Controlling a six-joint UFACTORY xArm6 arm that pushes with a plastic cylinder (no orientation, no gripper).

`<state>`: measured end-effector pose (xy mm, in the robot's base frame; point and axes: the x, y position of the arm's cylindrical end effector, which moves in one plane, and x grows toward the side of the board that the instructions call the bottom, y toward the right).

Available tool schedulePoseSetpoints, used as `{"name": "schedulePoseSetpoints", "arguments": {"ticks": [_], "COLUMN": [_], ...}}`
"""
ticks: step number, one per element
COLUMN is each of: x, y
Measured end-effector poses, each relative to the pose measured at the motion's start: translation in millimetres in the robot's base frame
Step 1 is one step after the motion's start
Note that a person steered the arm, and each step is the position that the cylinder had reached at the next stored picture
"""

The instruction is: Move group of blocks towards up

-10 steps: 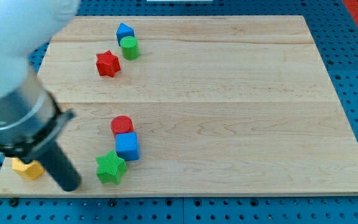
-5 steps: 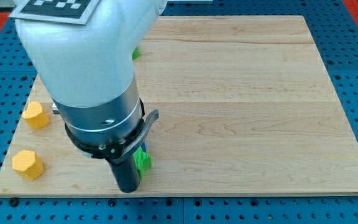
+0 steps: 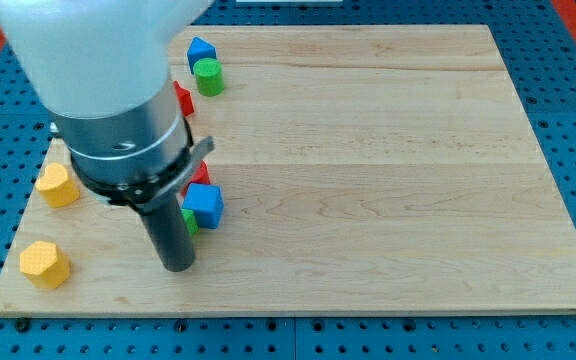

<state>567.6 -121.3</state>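
Near the board's (image 3: 368,290) bottom-left, the rod's tip (image 3: 177,267) is sitting just below the blue cube (image 3: 205,205), green block (image 3: 189,222) and red block (image 3: 200,174); a red star is lying above them. No jaws exist.

Wooden board (image 3: 388,170), blue cube (image 3: 205,205), green cylinder (image 3: 208,76), two yellow blocks (image 3: 45,263)

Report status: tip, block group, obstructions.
My tip just below the green block. Blue cube and red block directly above it. Red star partly hidden farther up.
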Motion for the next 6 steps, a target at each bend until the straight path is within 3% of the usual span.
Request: {"name": "schedulePoseSetpoints", "arguments": {"ticks": [2, 5, 6], "x": [-24.3, -67.9, -84.1], "y": [54.6, 20.8, 49.0]}}
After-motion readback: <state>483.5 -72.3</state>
